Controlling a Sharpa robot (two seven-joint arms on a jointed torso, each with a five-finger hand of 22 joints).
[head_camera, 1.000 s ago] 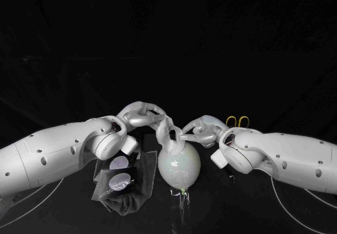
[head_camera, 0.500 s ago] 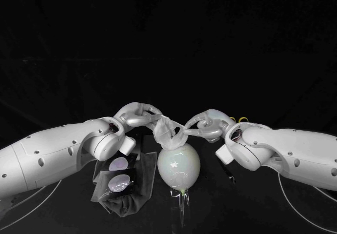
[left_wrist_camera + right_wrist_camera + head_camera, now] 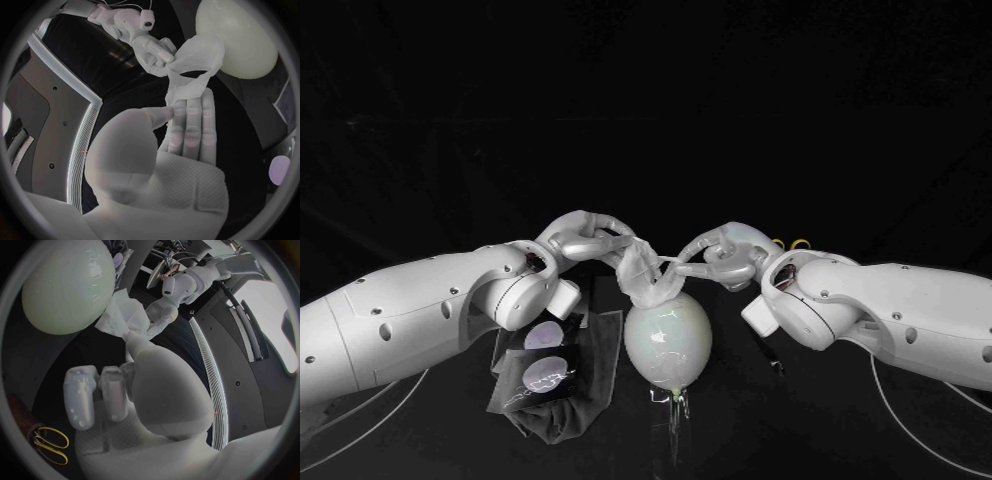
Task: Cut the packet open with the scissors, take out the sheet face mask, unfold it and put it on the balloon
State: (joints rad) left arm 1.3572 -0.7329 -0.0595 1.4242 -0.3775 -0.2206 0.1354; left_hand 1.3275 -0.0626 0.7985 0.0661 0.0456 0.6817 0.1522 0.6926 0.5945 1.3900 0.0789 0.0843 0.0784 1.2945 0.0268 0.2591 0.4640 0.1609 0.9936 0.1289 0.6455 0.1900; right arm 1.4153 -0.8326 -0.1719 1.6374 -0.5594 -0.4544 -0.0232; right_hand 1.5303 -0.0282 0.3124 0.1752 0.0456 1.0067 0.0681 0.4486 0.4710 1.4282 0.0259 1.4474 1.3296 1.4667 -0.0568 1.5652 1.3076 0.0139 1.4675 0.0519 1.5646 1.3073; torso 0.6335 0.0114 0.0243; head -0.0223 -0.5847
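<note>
Both hands pinch the sheet mask (image 3: 643, 268): left hand (image 3: 589, 238) on one edge, right hand (image 3: 718, 255) on the other. It hangs bunched between them. The balloon (image 3: 668, 340) lies just below my fingers, long axis running away from me, knot end nearest me, and the mask seems to touch its far end. The packets crowd the left and the scissors (image 3: 793, 243) lie behind the right hand. Open room, I judge, is toward me.

At the black surface (image 3: 776, 430) there is one pale balloon (image 3: 668, 340), one white sheet face mask (image 3: 643, 268), two dark packets (image 3: 553, 378) and one pair of yellow-handled scissors (image 3: 790, 243), five things of four kinds. The silver hands number two: one left hand (image 3: 586, 238) and one right hand (image 3: 718, 255)
</note>
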